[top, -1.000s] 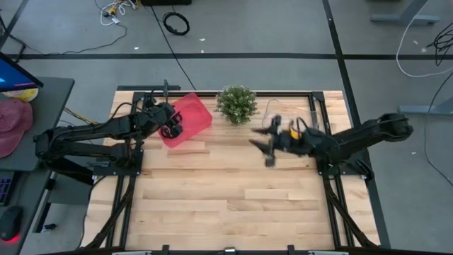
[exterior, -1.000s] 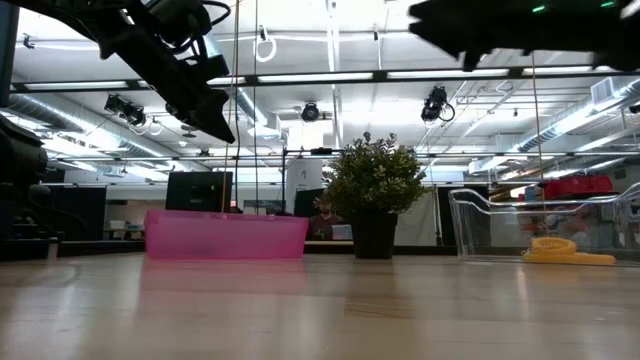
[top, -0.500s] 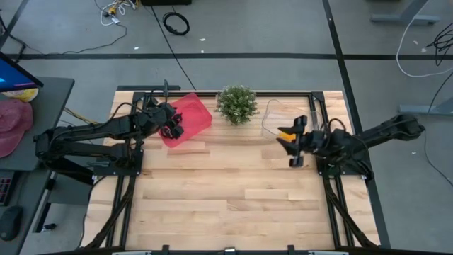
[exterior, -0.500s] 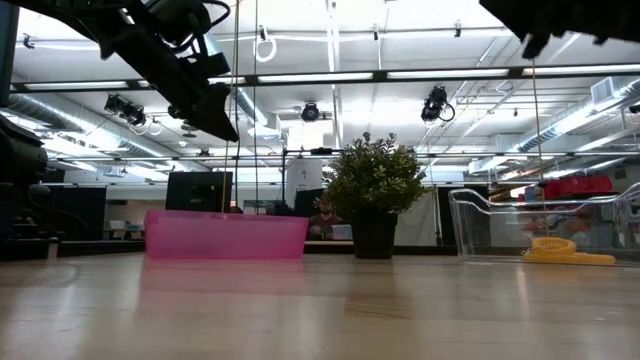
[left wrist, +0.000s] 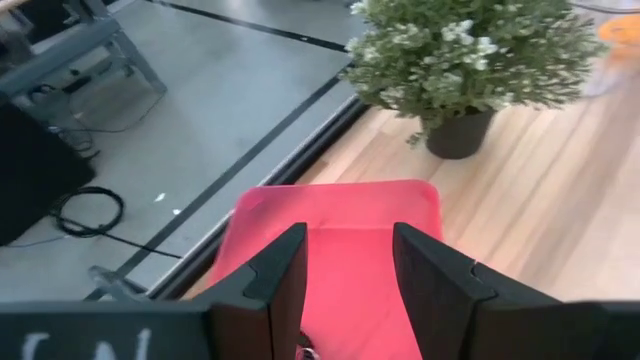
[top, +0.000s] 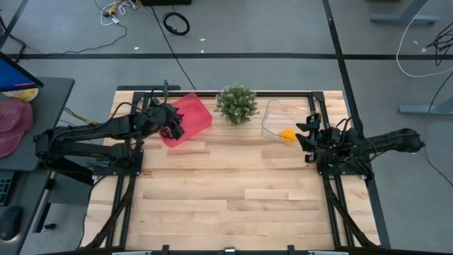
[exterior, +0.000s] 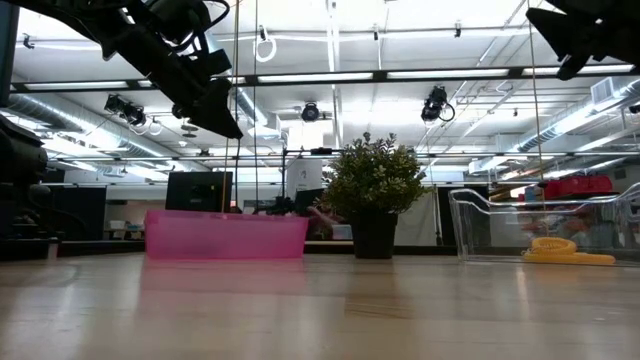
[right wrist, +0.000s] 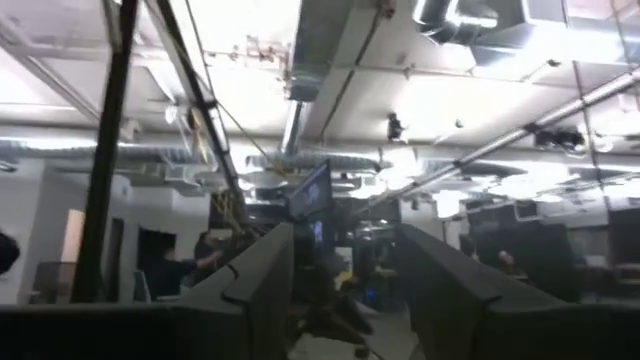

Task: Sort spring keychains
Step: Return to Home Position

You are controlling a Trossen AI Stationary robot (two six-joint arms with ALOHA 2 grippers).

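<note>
Orange spring keychains (top: 287,134) lie in a heap on the floor of the clear bin (top: 272,115), and show through its wall in the low view (exterior: 560,250). No black keychain plainly shows; my left arm covers part of the red bin (top: 196,113). My left gripper (top: 175,129) hangs open above the red bin (left wrist: 340,290) with nothing between its fingers (left wrist: 348,235). My right gripper (top: 306,138) is open and empty (right wrist: 345,235). It stands at the table's right side beside the clear bin and points out into the room.
A potted green plant (top: 236,103) stands at the far edge between the two bins. The red bin (exterior: 225,235) and the clear bin (exterior: 480,225) sit on the far part of the table. Bare wooden boards (top: 226,198) fill the middle and near part.
My right gripper has drawn back from the table's middle, near the plant, toward the right edge, passing over the clear bin. The orange keychains in that bin, partly covered by the arm in the high view before, now show more plainly.
</note>
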